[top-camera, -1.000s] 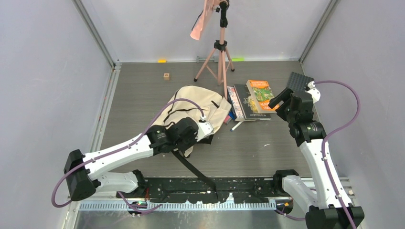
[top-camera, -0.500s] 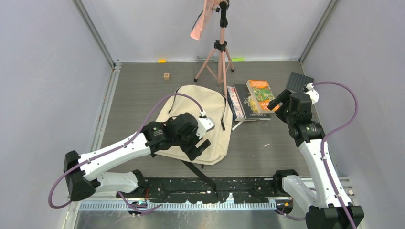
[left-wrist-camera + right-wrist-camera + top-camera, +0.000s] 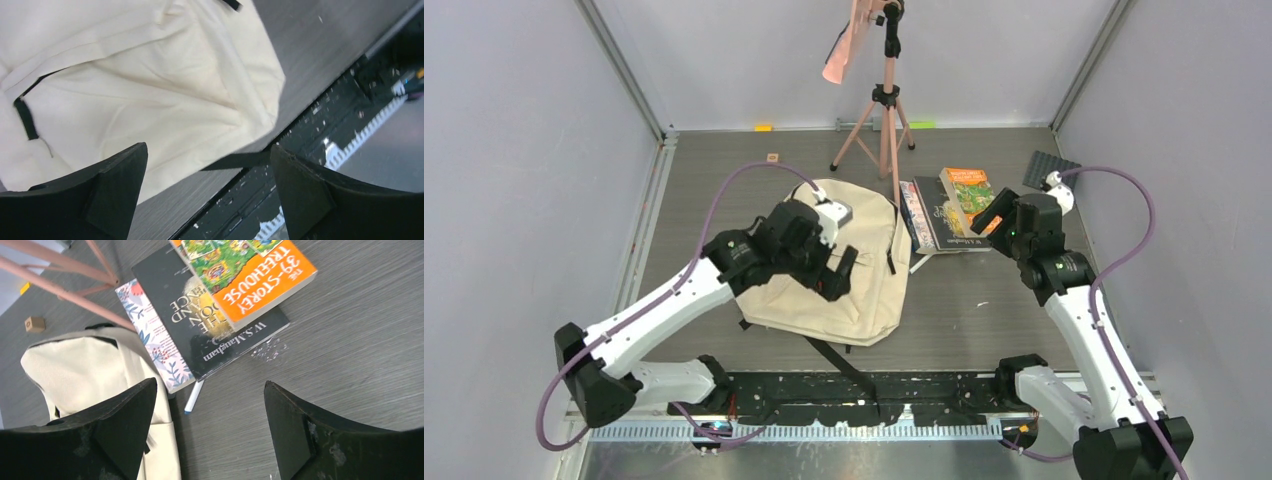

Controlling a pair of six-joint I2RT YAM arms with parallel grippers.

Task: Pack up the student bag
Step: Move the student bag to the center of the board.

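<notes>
On the dark grey wood-grain table (image 3: 1014, 310) we see a rose-coloured metal tripod (image 3: 885, 130) standing at the far side, with one leg coming down just beside the far right corner of the student bag (image 3: 869, 285). Right of that leg lie three overlapping books: a floral-covered notebook (image 3: 150, 335) nearest the bag, a black paperback (image 3: 200, 325) partly on it, and an orange paperback (image 3: 250, 275) on top. A white pen (image 3: 194, 396) pokes out from under the near edge of the notebook. A small wooden cube (image 3: 773, 158) sits well apart at the far left, and a dark studded plate (image 3: 1046, 170) lies behind the right arm. The large cream canvas backpack lies flat in the middle of the table, between the two arms and left of the books. Its long axis runs from the back wall towards the arm bases, with the rounded end pointing away from us. A black strap (image 3: 839, 358) trails from its near end to the mounting rail. The left gripper (image 3: 207, 192) hangs over the left half of the bag, its jaws spread wide and released, with only cloth, strap and table showing between them. The right gripper (image 3: 210, 435) hovers over the bare table near the pen and books, its jaws also wide apart and gripping nothing.
</notes>
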